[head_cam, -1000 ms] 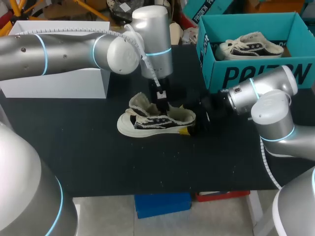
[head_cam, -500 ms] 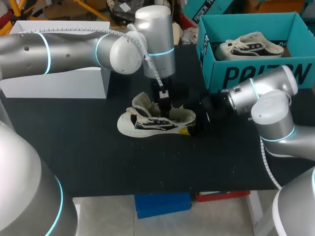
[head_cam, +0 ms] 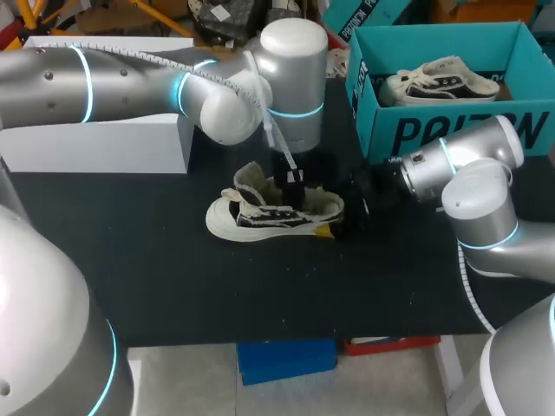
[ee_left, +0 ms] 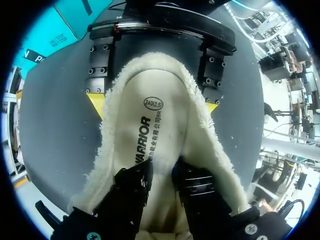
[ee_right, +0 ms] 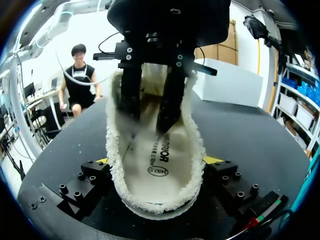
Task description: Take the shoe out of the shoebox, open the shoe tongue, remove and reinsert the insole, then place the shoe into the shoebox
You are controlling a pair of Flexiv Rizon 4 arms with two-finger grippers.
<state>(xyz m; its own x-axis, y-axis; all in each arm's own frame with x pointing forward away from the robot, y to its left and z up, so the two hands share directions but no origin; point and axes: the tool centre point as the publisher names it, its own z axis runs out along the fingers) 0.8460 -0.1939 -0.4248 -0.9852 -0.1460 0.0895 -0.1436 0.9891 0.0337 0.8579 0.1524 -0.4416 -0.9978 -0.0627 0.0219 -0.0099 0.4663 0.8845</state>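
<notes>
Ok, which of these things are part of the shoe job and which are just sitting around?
In the job: shoe on the table, its fleecy insole, teal shoebox, left gripper down in the shoe, right gripper clamped on its heel.
Lying about: white box on the table, second shoe in the shoebox.

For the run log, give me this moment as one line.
shoe: on table, outside shoebox | right gripper: shut on shoe | left gripper: down inside shoe, over insole
</notes>
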